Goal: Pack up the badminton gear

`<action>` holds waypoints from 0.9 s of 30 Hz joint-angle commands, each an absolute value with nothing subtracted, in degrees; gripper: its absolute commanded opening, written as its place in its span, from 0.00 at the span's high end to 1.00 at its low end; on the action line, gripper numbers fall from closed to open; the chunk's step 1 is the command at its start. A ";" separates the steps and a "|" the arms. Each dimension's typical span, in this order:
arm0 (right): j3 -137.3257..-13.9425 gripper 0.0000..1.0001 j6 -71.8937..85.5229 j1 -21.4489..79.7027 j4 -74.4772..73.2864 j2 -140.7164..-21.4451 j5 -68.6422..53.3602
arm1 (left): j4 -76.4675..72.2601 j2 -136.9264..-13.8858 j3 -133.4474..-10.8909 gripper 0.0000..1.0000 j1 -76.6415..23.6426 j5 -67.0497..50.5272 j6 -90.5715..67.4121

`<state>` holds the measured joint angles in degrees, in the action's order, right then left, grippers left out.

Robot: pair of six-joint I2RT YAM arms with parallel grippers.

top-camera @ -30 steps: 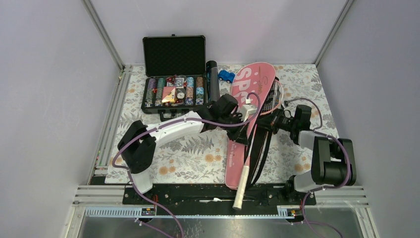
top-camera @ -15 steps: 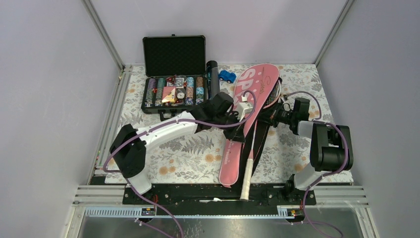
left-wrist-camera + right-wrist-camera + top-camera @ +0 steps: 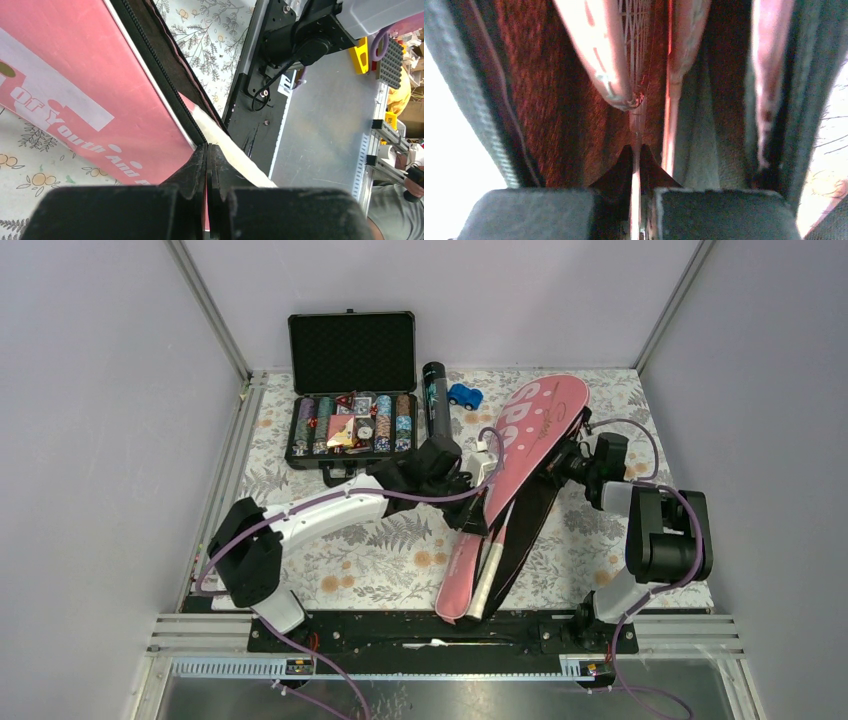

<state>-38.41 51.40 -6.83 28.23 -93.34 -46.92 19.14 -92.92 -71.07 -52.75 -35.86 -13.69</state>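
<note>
Racket handle [image 3: 488, 578] has slid up into the pink cover [image 3: 532, 430]. Left pincer [image 3: 206, 147] pinches the cover's edge, right pincer [image 3: 636, 150] pinches the racket frame [image 3: 610, 65]. Zipping's probably next.

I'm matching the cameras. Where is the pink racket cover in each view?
Top external: pink racket cover runs diagonally, centre-right.
Left wrist: upper left, printed side.
Right wrist: its dark lining fills the left half.
Shared landmark: floral tablecloth.
</note>
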 commanded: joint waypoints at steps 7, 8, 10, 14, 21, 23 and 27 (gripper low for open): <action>-41.53 1.00 48.65 -7.13 35.04 -96.34 -40.02 | 15.98 -87.73 -72.08 1.00 -53.00 -37.97 -17.29; -41.30 1.00 48.61 -7.12 35.21 -96.34 -39.29 | 15.58 -87.59 -72.11 1.00 -53.00 -37.89 -17.70; -39.98 1.00 48.98 -7.12 36.44 -95.84 -36.87 | 13.22 -87.18 -71.46 1.00 -53.00 -38.45 -19.94; -37.67 1.00 49.06 -7.08 38.24 -94.77 -32.01 | 6.92 -85.93 -68.28 1.00 -53.77 -38.32 -25.33; -37.11 0.90 49.54 -4.88 36.75 -94.00 -30.21 | 0.53 -86.48 -62.86 0.99 -54.32 -34.74 -30.20; -36.84 0.81 49.94 -4.81 33.42 -93.24 -30.21 | 1.37 -87.78 -63.52 0.91 -54.33 -34.63 -30.21; -37.28 0.67 48.90 -4.83 22.30 -89.60 -30.27 | 3.56 -89.28 -64.78 0.75 -54.38 -34.20 -29.37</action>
<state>-36.67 49.93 -4.86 28.97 -95.26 -32.36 5.78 -88.64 -62.52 -53.84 -32.91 -28.64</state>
